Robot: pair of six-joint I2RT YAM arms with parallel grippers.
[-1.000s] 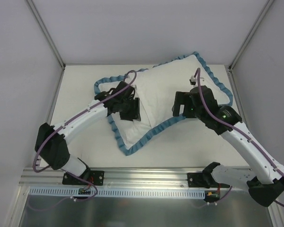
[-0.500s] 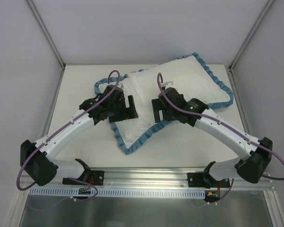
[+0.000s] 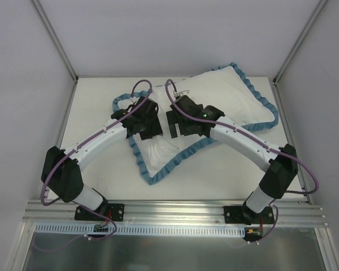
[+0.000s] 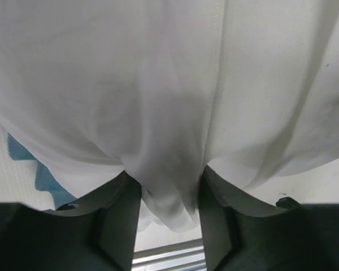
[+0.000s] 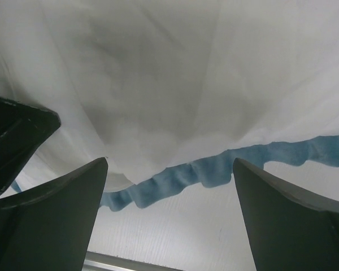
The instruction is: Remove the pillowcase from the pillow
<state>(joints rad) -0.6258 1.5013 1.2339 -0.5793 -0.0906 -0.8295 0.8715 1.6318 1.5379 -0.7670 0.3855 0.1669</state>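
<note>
Watching from above, I count two arms and one pillowcase [image 3: 158,158] mid-counter [image 3: 90,101]. Left gripper [image 4: 169,182]: jaws closing on a fold of its white cloth. Right gripper [image 5: 169,169]: jaws wide apart over the teal ruffle [image 5: 305,149]. Bare counter lies left and in front; the pillowcase's far-right corner nears the counter edge.

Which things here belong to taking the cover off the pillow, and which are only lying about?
For the job: pillowcase, pillow, left gripper closing on white cloth, right gripper open.
Not for the job: table, metal rail in front.
</note>
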